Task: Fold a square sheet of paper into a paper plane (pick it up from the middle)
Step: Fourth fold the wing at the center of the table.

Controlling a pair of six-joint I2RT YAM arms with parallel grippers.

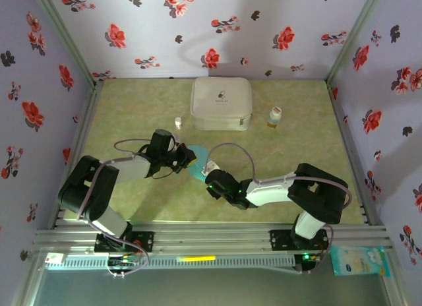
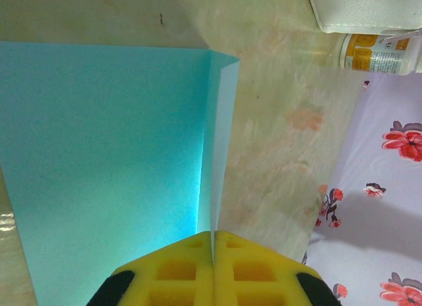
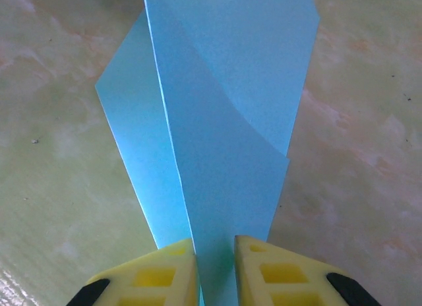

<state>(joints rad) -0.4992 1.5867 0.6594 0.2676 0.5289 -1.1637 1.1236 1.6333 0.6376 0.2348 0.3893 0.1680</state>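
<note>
The light blue-teal sheet of paper (image 1: 198,163) is held just above the table's middle, between my two grippers. My left gripper (image 1: 187,159) comes in from the left, and in the left wrist view its yellow fingers (image 2: 213,235) are pressed together on a raised fold of the paper (image 2: 112,141). My right gripper (image 1: 210,171) reaches in from the right. In the right wrist view its jaws (image 3: 215,243) stand slightly apart, with the folded paper (image 3: 224,121) running through the gap in overlapping layers.
A white rounded case (image 1: 221,103) stands at the back centre. A small bottle with a yellow label (image 1: 275,116) is to its right and a tiny vial (image 1: 178,122) to its left. Flowered walls close in three sides.
</note>
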